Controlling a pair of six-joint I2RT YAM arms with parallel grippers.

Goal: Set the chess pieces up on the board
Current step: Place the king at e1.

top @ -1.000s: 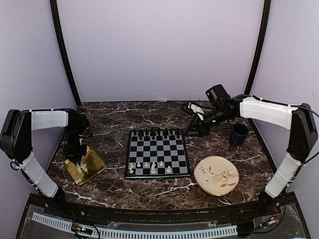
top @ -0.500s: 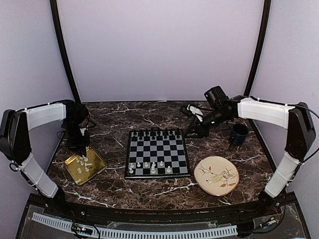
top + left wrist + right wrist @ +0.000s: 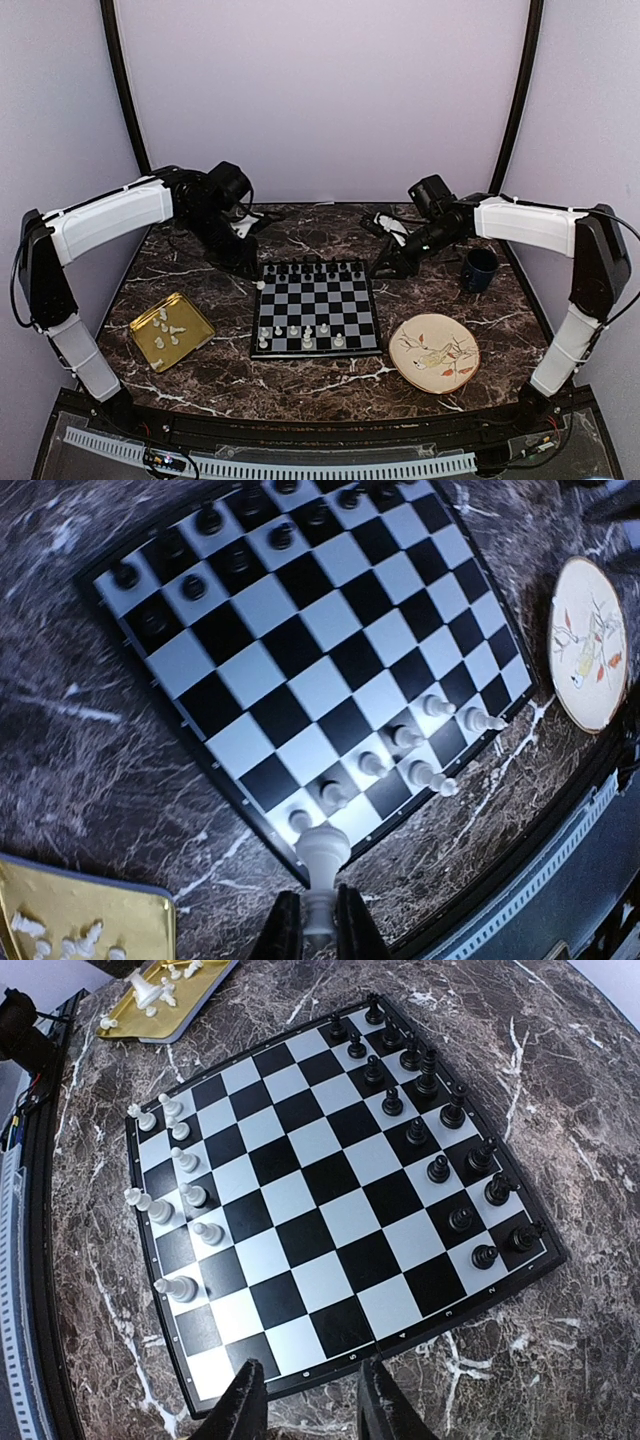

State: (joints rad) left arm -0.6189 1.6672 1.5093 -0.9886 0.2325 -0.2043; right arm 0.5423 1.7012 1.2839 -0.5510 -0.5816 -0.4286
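Chess pieces (image 3: 404, 737) here are tiny glossy white plastic things with round heads and flared bases, way narrower than a square. We count a loose handful standing along the near edge of the board (image 3: 316, 300), and more lying tipped over in the shiny square gold tray (image 3: 170, 331) by the worktop's (image 3: 220, 380) near left corner.

The board is flat and chequered with a thin black border, and sits mid-worktop on dark, white-veined marble. The black chessmen (image 3: 315, 268) line its far edge.

The left pincer (image 3: 318, 920) is clamped tight on one white piece (image 3: 322, 852), raised by the board's left edge. The right pincer (image 3: 305, 1400) hangs partly open with nothing in it, off the board's right edge.
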